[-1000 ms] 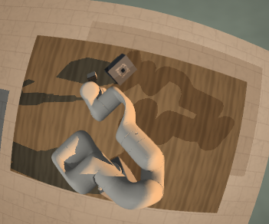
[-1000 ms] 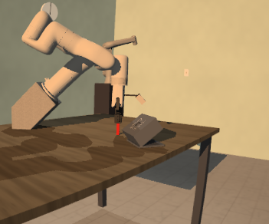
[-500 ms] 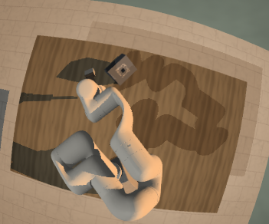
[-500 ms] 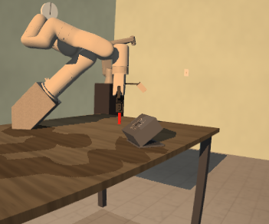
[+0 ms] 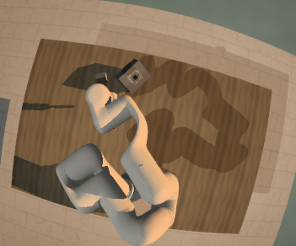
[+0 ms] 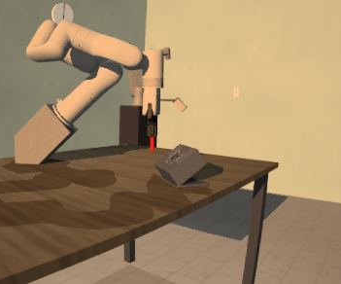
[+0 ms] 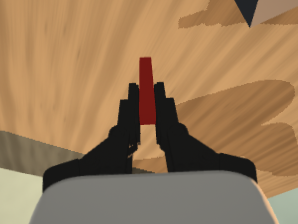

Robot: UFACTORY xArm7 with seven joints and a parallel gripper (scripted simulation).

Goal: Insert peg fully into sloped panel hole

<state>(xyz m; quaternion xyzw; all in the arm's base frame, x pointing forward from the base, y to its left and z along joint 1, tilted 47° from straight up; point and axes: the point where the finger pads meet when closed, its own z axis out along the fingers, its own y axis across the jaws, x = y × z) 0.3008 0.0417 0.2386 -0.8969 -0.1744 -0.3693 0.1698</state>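
My gripper [image 7: 146, 96] is shut on the red peg [image 7: 146, 90], which sticks out past the black fingertips. In the exterior view the gripper [image 6: 152, 130] holds the peg [image 6: 153, 143] upright, hanging down above the wooden table. The sloped panel [image 6: 181, 164] is a dark grey block with a hole [image 6: 176, 157] in its tilted top face; it sits on the table to the right of the peg and lower. From above, the panel [image 5: 133, 77] with its square hole [image 5: 134, 77] lies just right of the wrist. A corner of the panel shows at the top right of the wrist view [image 7: 248, 11].
The arm's base stands on a tilted brown block [image 6: 40, 133] at the far left of the table. A dark box [image 6: 132, 125] stands behind the gripper near the wall. The table's right edge [image 6: 254, 172] is close beyond the panel.
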